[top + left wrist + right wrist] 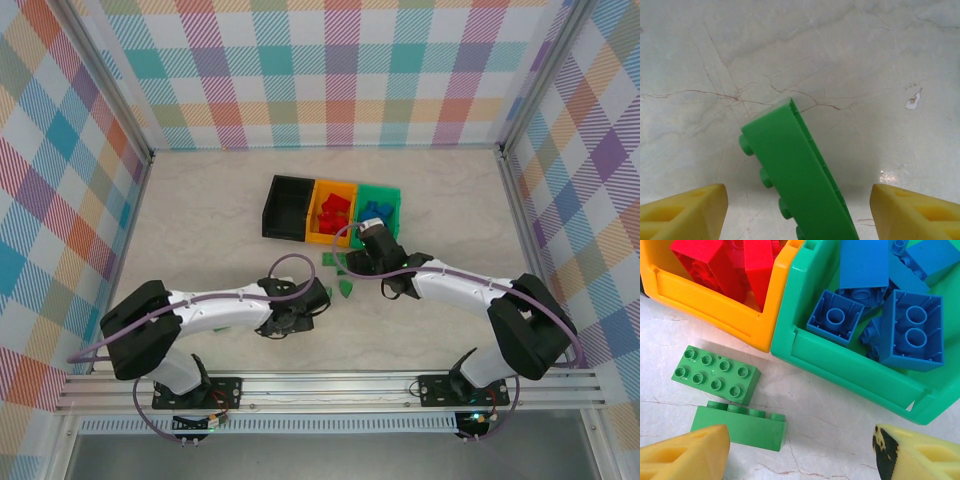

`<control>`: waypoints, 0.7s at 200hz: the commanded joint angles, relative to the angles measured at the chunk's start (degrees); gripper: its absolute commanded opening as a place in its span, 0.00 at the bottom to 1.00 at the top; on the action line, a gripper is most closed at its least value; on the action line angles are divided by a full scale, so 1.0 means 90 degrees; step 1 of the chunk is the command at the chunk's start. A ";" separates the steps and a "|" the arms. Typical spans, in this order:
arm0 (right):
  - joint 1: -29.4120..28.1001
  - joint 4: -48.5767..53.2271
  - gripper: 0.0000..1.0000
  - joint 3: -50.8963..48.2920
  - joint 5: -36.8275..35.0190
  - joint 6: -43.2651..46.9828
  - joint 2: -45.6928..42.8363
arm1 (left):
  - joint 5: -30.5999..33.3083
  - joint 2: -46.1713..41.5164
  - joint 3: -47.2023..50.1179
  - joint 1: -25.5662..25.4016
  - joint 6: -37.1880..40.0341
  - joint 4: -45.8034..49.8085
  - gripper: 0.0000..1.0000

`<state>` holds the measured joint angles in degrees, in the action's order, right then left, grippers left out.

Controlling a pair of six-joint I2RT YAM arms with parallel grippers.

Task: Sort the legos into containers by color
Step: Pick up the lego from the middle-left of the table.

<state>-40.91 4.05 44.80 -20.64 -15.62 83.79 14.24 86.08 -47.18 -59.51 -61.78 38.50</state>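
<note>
**A:** Where do the bins stand?

**B:** In a row, side to side. The orange bin [715,305] is in the middle, the black bin [285,208] touches its left side and the green bin [850,370] its right.

**A:** What is in them?

**B:** The red bricks [735,265] lie piled in the orange bin. The blue bricks [912,330] are in the green bin beside it, several with their hollow undersides up.

**A:** And the green legos?

**B:** They are on the marbled table [865,60], on the near side of the orange bin. A studs-up green brick [715,374] lies just in front of its wall. A green brick on its side [740,427] lies just beyond that, farther from the bin.

**A:** The right gripper?

**B:** The right gripper [801,429] hangs over the near wall where the orange and green bins meet. Its yellow fingers are spread wide with nothing between them.

**A:** The left one?

**B:** The left gripper [799,187] is farther from the orange bin, low over the table. Its fingers are released and wide apart. A tilted green brick [795,165] stands on its edge between them, studs to the left, with a gap to each finger.
</note>
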 commanded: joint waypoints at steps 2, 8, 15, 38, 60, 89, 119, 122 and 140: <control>0.0005 0.0045 0.76 0.0044 -0.0115 0.0003 -0.0214 | 0.0339 -0.0525 0.0270 0.0036 -0.0532 -0.0028 0.70; 0.0006 0.0053 0.76 0.0051 -0.0104 -0.0013 -0.0223 | 0.0358 -0.0647 0.0363 0.0074 -0.0624 -0.0079 0.69; 0.0005 0.0062 0.76 0.0043 -0.0081 -0.0022 -0.0228 | 0.0338 -0.0794 0.0523 0.0127 -0.0716 -0.0196 0.68; 0.0004 0.0053 0.76 0.0018 0.0030 -0.0097 -0.0287 | 0.0170 -0.1260 0.1012 0.0294 -0.0926 -0.0720 0.62; 0.0005 0.0025 0.76 -0.0035 0.0140 -0.0148 -0.0333 | 0.0174 -0.1509 0.1151 0.0375 -0.1063 -0.0787 0.61; 0.0005 0.0038 0.76 -0.0050 0.0212 -0.0205 -0.0411 | 0.0182 -0.1500 0.1139 0.0450 -0.1129 -0.0811 0.67; 0.0004 0.0026 0.76 -0.0118 0.0253 -0.0237 -0.0538 | -0.0242 -0.1176 0.1163 0.0703 -0.0959 -0.1296 0.61; 0.0005 0.0020 0.76 -0.0123 0.0253 -0.0246 -0.0547 | -0.0293 -0.1118 0.1144 0.0719 -0.0939 -0.1323 0.61; 0.0011 0.0010 0.76 -0.0143 0.0257 -0.0258 -0.0579 | -0.0470 -0.0799 0.0985 0.0772 -0.0786 -0.1407 0.56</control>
<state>-40.91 4.14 44.62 -19.03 -16.75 80.23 13.19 75.68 -37.23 -53.56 -70.46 27.99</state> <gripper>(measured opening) 0.761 0.582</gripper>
